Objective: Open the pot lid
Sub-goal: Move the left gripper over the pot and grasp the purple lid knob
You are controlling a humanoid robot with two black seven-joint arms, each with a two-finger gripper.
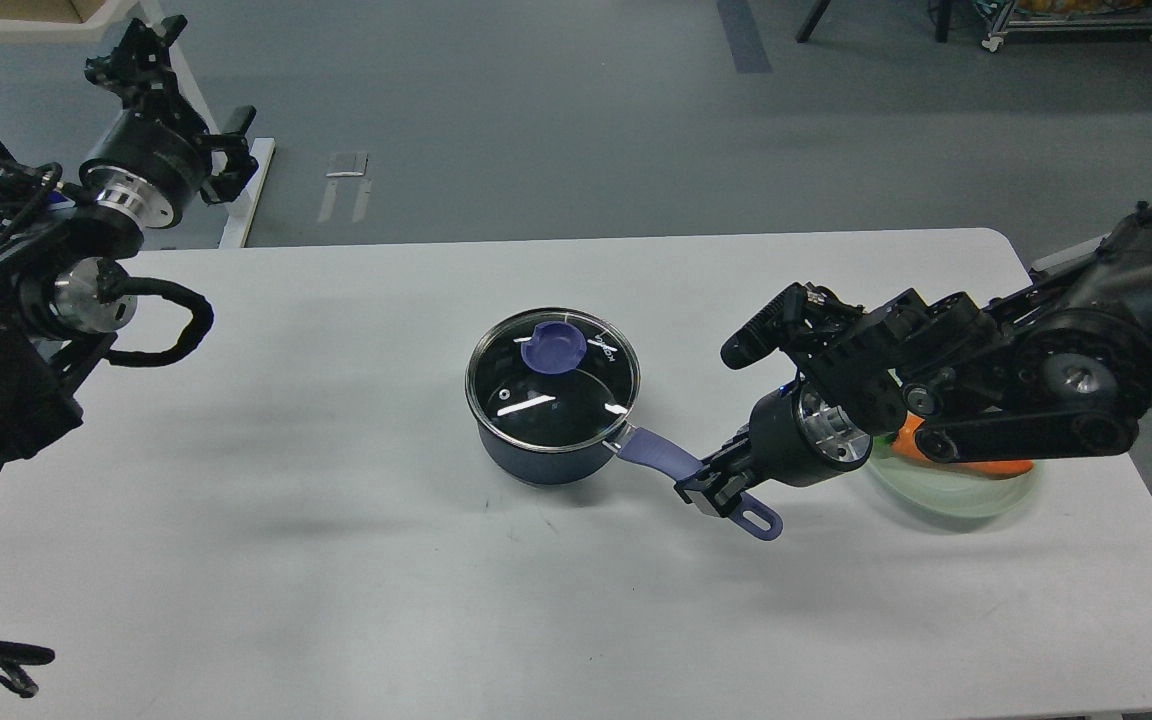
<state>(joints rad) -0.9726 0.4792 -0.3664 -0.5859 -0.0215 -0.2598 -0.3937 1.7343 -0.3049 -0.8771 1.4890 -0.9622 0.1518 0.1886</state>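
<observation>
Head view.

Item 1: surface (336,600). White, rounded corners, running across the whole view; grey floor lies beyond its far edge.

Item 2: pot (546,455). Small dark navy saucepan standing upright near the middle of the surface. Its lavender handle (661,455) runs out toward 4 o'clock, ending in a loop with a hole.

Item 3: lid (551,385). Clear glass disc with thin metal rim, seated flat on the pot and covering it fully. Purple knob (553,347) sits toward the lid's 12 o'clock side; a small steam hole shows at about 9 o'clock on the glass.

Item 4: right gripper (711,490). At the far end of the black right arm, which enters from 3 o'clock. The fingers are clenched across the pot's handle, just short of the looped end, which sticks out past them.

Item 5: left gripper (151,40). At the far end of the left arm, raised at 10 o'clock, off the surface and well apart from the pot. Seen dark, with its fingers spread apart; it is released.

Item 6: plate (956,495). Pale green glass, resting on the surface at 3 o'clock from the pot, partly hidden under the right arm.

Item 7: orange object (986,466). Lying on the plate, mostly covered by the arm; its kind cannot be made out.
</observation>
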